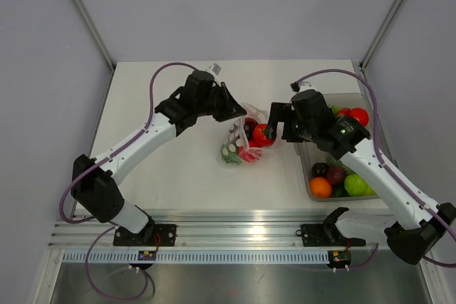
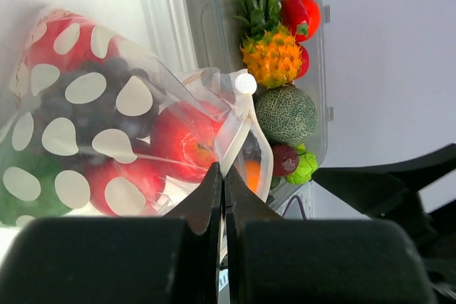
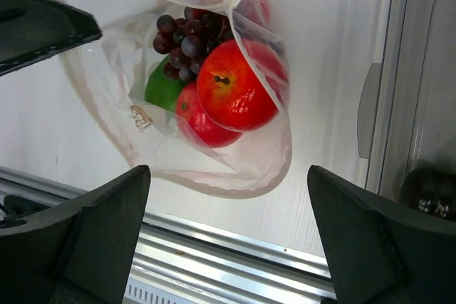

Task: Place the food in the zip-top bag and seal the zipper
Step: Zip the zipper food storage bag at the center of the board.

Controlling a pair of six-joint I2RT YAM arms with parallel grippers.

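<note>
The dotted zip-top bag [image 1: 235, 149] lies mid-table with its mouth held up and open. Inside it are a red apple [image 3: 235, 90], a second red fruit [image 3: 199, 124], a dark grape bunch [image 3: 187, 39] and a green piece [image 3: 161, 89]. My left gripper [image 1: 235, 112] is shut on the bag's mouth edge [image 2: 235, 133], just below the white zipper slider [image 2: 245, 83]. My right gripper [image 1: 275, 127] is open and empty just above the bag's mouth, with its fingers [image 3: 92, 240] spread either side of the bag's near rim [image 3: 235, 186].
A rigid clear tray [image 1: 305, 170] stands at the right with more toy food: a pineapple [image 2: 271, 55], a melon [image 2: 286, 115], an orange [image 1: 320, 187] and a green ball [image 1: 355, 184]. A metal rail [image 1: 235, 234] runs along the near edge.
</note>
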